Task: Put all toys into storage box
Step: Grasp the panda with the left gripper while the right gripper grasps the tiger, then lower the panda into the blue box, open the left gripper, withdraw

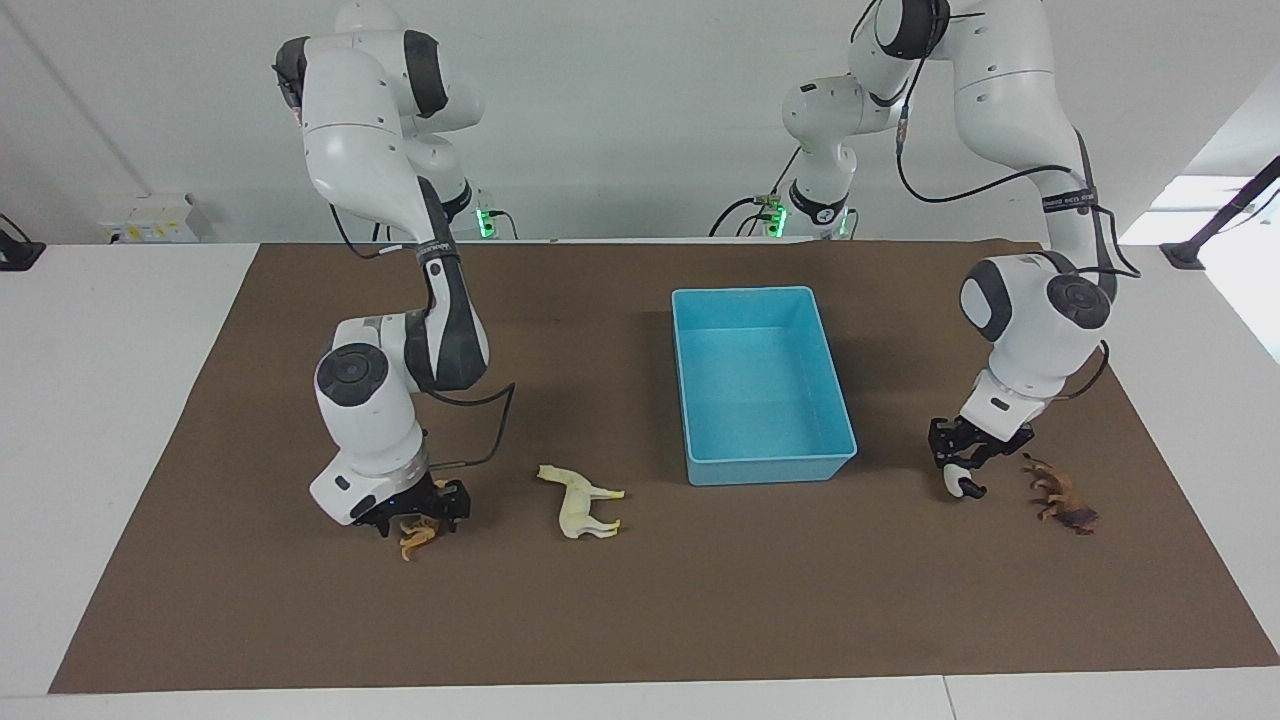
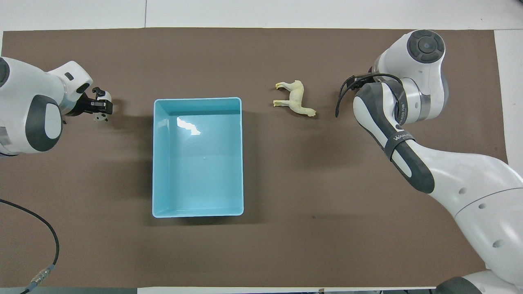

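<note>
The light blue storage box (image 1: 770,468) stands mid-table with nothing in it; it also shows in the overhead view (image 2: 198,212). The cream-white horse (image 1: 585,500) (image 2: 295,98) lies on its side on the mat, toward the right arm's end. My right gripper (image 1: 420,515) is down low on the orange tiger (image 1: 415,542); the arm hides both in the overhead view. My left gripper (image 1: 960,470) is shut on the black-and-white panda (image 1: 963,487), close above the mat (image 2: 102,108). The brown lion (image 1: 1062,497) lies on the mat beside it, hidden in the overhead view.
A brown mat (image 1: 640,620) covers the white table. The right arm's cable (image 1: 490,430) loops down near the mat between the arm and the horse.
</note>
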